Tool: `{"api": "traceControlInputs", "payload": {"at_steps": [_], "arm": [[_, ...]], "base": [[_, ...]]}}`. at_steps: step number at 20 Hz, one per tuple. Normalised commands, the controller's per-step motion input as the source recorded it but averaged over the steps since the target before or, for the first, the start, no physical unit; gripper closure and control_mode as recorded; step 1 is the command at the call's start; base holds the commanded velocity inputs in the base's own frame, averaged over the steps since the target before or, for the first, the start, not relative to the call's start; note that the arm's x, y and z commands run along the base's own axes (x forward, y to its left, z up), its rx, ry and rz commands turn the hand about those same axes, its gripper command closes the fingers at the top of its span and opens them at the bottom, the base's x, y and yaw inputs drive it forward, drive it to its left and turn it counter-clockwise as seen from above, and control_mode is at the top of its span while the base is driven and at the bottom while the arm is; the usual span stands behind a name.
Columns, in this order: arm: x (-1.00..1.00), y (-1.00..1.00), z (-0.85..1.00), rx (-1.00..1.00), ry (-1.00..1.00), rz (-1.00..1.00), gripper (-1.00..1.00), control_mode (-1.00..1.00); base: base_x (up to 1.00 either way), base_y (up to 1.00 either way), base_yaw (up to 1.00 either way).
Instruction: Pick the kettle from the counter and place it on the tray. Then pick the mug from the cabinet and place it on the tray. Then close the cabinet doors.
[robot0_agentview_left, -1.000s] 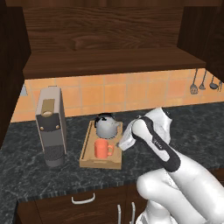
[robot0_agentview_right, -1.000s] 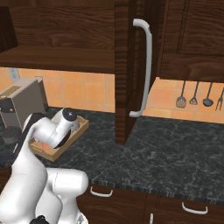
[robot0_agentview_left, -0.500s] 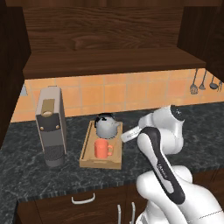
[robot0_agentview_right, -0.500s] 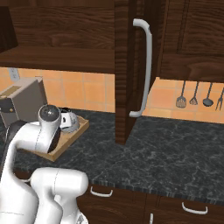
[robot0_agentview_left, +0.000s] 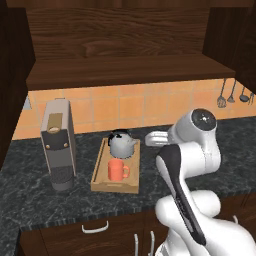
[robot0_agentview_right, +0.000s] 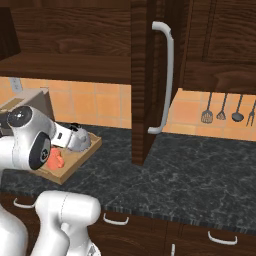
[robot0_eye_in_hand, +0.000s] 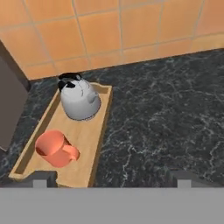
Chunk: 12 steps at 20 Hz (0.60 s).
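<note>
You can see the tray (robot0_agentview_left: 101, 173) lying on the counter (robot0_agentview_left: 30, 200) with its long axis running from the front edge toward the tiled wall; the kettle (robot0_agentview_left: 123, 144) sits at its far end and the mug (robot0_agentview_left: 117, 170) nearer you, handle pointing right. In the right base view your arm covers the mug's left edge and the tray's left part. The gripper (robot0_eye_in_hand: 109, 181) is spread wide and empty in the air to the right of the tray, only its tips visible, and one cabinet door (robot0_agentview_right: 142, 85) stands open.
</note>
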Motion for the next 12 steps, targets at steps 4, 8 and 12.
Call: {"api": "traceControlInputs", "payload": {"at_steps": [4, 8, 12], "arm": [[-0.49, -0.3, 0.08, 0.09, -0.06, -0.52, -1.0, -1.0], [-0.52, -0.33, 0.11, 0.13, -0.12, -0.41, -1.0, -1.0], [-0.49, -0.29, 0.06, 0.07, -0.09, -0.34, -1.0, -1.0]], "base": [[0.0, 0.0, 0.0], [0.0, 0.0, 0.0], [0.0, 0.0, 0.0]]}}
